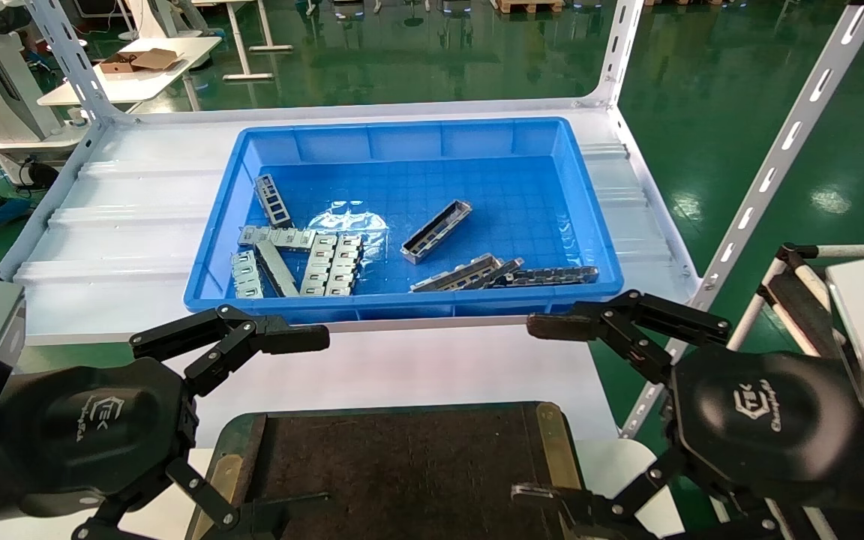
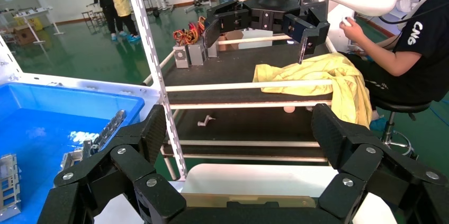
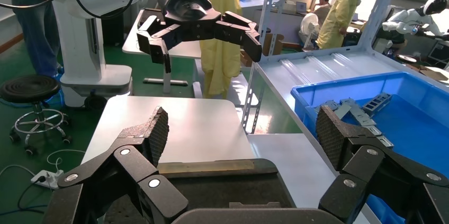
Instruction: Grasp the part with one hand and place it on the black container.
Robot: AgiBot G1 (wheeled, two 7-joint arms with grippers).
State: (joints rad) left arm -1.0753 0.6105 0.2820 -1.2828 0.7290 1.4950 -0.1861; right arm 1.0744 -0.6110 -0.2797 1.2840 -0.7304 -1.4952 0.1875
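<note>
Inside the deep blue plastic bin (image 1: 597,225) lay the long silver metal channel (image 1: 436,231); both black grippers, left (image 1: 293,427) and right (image 1: 541,409), waited spread wide over the flat dark tray (image 1: 402,465), ready to reach.

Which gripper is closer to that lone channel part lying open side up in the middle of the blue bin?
Right, narrowly. The part sits mid-bin; the right gripper hovers open outside the bin's front wall, right of it, while the left gripper, also open, is farther left.
</note>
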